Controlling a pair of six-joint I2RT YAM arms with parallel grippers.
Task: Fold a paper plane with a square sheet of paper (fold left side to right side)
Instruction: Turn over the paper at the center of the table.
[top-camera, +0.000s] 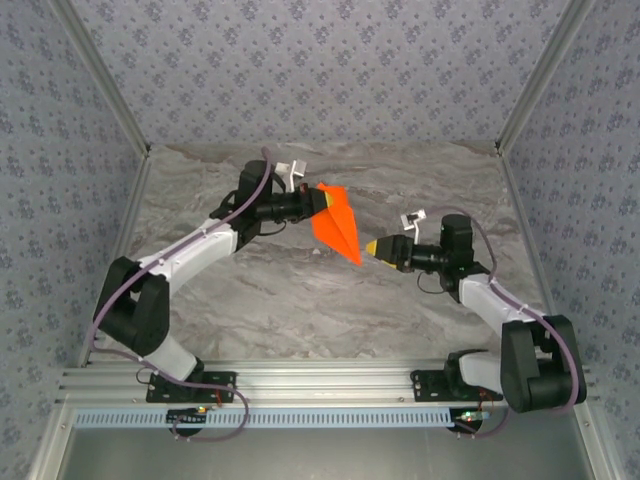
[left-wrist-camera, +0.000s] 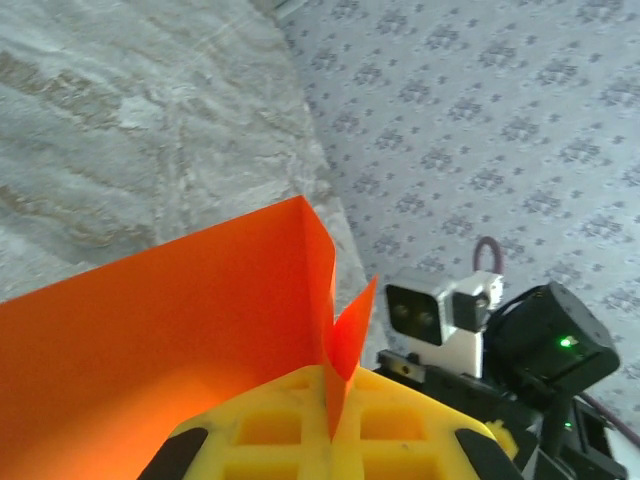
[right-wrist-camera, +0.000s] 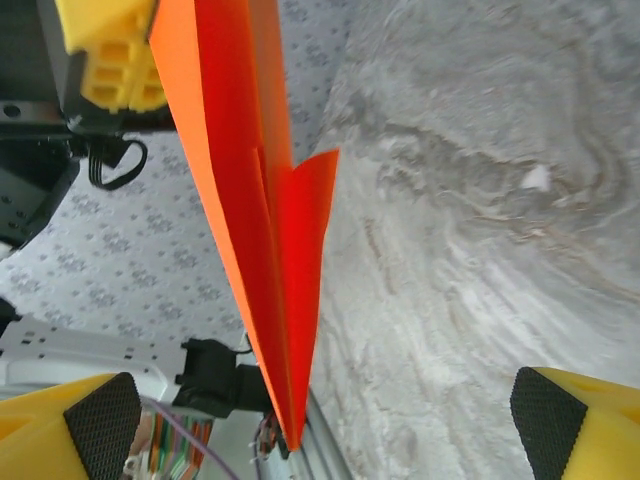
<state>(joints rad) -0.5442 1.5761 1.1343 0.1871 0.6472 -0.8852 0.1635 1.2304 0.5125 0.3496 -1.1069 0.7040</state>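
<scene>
Hovering nearest the arm bases, the right hand (top-camera: 376, 247) has its 2 pads (right-wrist-camera: 98, 420) spread wide. Nothing is pinched between them, and neither pad touches paper. The pointed nose of the paper plane (top-camera: 335, 225) hangs in the gap between them, held off the desk (top-camera: 250, 290). Farther back, the left hand (top-camera: 318, 203) is pressed together on the wide tail end, pinching the folded layers along the centre crease. 1 loose wing flap (right-wrist-camera: 310, 215) stands out sideways from the dart's body.

The step looks like a handover or re-grip near the nose. To do it well, the left hand's pinch should stay firm and steady. The right hand should close squarely across the spine where the layers lie together, clear of the loose flap and short of the very tip. Squeezing the flap or the tip would likely crumple it or skew the crease.
</scene>
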